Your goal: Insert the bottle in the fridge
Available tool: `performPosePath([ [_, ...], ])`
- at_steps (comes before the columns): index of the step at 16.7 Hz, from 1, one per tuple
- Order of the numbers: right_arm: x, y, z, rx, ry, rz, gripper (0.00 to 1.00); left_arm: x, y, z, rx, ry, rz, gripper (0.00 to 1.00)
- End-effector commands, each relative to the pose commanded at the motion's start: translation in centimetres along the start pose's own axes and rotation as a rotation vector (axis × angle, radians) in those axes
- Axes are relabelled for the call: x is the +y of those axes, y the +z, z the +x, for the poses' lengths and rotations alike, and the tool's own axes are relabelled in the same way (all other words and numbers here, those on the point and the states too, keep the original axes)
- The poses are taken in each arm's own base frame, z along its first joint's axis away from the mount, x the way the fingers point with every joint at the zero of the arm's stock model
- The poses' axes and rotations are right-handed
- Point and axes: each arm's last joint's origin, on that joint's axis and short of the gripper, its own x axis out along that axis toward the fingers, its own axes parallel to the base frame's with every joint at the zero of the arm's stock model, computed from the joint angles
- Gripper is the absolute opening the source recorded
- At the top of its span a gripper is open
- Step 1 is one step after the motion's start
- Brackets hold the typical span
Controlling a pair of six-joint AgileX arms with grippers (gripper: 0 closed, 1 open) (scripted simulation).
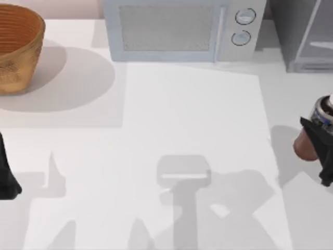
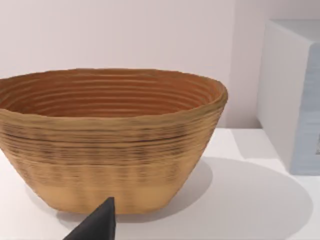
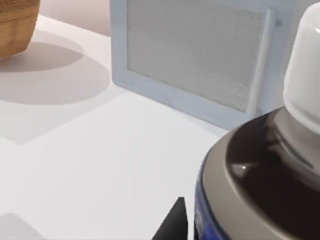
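Observation:
The reddish-brown bottle (image 1: 308, 143) with its white cap stands at the table's right edge, in front of the dark-grey fridge (image 1: 304, 36) at the back right. My right gripper (image 1: 318, 148) is shut on the bottle, one black finger crossing its side. In the right wrist view the bottle (image 3: 260, 170) looms close, its cap up and blue label band low, with a fingertip (image 3: 175, 222) just beside it. My left gripper (image 1: 6, 179) is parked at the table's left edge, open; one fingertip (image 2: 97, 225) shows before the basket.
A pale microwave (image 1: 182, 28) with two round knobs stands at the back middle, left of the fridge. A woven basket (image 1: 15, 49) sits at the back left. Wide white tabletop (image 1: 171, 130) lies between the arms.

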Motion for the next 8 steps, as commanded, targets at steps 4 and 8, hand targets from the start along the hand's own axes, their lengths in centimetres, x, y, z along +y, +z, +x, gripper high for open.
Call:
performPosePath([
  [4,1.1,1.1,-3.1,-0.027,-0.176,0.012,0.01,0.0,0.0,0.0,0.000,0.000,0.000,1.00],
  [8,2.4,0.7,-6.0,-0.057,-0.365,0.039,0.01,0.0,0.0,0.0,0.000,0.000,0.000,1.00],
])
